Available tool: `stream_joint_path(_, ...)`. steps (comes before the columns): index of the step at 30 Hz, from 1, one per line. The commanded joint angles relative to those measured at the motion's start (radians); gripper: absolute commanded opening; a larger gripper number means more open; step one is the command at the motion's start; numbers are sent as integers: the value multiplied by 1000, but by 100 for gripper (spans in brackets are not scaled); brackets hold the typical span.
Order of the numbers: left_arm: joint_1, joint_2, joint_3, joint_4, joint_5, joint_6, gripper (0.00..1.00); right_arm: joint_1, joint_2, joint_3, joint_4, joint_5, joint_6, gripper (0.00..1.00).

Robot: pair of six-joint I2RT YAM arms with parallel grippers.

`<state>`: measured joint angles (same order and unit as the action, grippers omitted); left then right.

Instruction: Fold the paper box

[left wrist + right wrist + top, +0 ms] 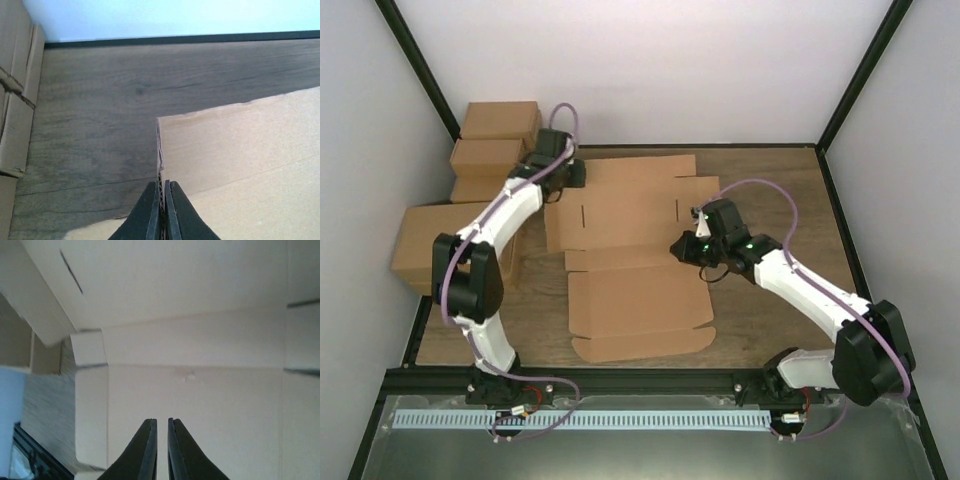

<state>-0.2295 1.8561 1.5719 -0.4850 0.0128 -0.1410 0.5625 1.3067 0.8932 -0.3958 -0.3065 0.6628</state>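
Paper box (630, 270): unfolded over the middle of the table (770, 180), its far end held up by the left gripper, flaps spread. Its far-left corner is hidden beneath the left gripper in the top view.
Left gripper (161, 186): jaws clamped together on the box's left edge near that corner, with the cardboard seen edge-on between the fingers.
Right gripper (162, 421): jaws nearly together with only a slim gap, nothing visible between them. It is over the box's right-middle panel, not touching it.
Cartons (498, 120): stacked at the left wall, partly hidden by the left arm (510, 215).
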Motion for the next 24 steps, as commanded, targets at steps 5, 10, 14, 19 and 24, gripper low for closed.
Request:
stream_joint_path(5,-282,-301,-372,339,-439,47,4,-109,-80,81,59,-35,155,8)
stream_joint_path(10,-396,-469,-616,526,-508,72,4,-113,-156,106,81,66,303,39)
stream_joint_path(14,-487,-528,-696,587,-576,140,4,-113,-196,85,115,98,441,81)
stream_joint_path(19,-583,-599,-786,658,-652,203,4,-113,-169,129,75,87,556,100)
stream_joint_path(24,-599,-698,-878,720,-612,200,4,-114,-81,278,-97,154,608,100)
